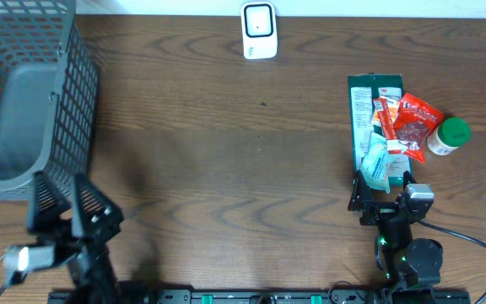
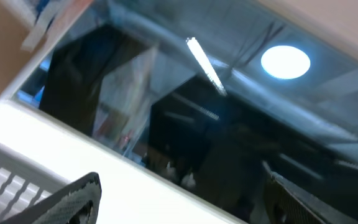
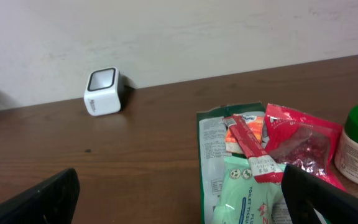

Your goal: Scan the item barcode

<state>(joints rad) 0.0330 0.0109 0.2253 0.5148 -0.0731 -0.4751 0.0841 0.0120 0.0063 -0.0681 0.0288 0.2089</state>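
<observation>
Dark brown wood grain covers the surface (image 1: 226, 169). From overhead, the white barcode scanner (image 1: 258, 31) stands at the far edge. A grey mesh basket (image 1: 24, 93) sits well to the scanner's left. The items to scan lie in a heap to the scanner's right and nearer the robot: a green packet (image 1: 363, 105), a red stick sachet (image 1: 388, 118) and a red snack packet (image 1: 418, 122) lying on it, a pale green tissue pack (image 1: 376, 165) at the end farthest from the scanner, and a white jar with a green lid (image 1: 448, 136) on the side away from the scanner. The right gripper (image 1: 382, 190) is just past that tissue pack, its jaws wide apart and empty. The left gripper (image 1: 67, 203) is far to the scanner's left and nearer the robot, its jaws also apart, holding nothing.

The left wrist view tilts upward at dark window glass (image 2: 229, 124) with a round lamp and a strip light reflected in it. Both fingers (image 2: 73, 196) stand spread, with basket mesh in the bottom corner.

The right wrist view looks across the surface. The scanner is to the left at the wall, and the heap lies right of it and closer, between the spread fingers (image 3: 328, 196).
</observation>
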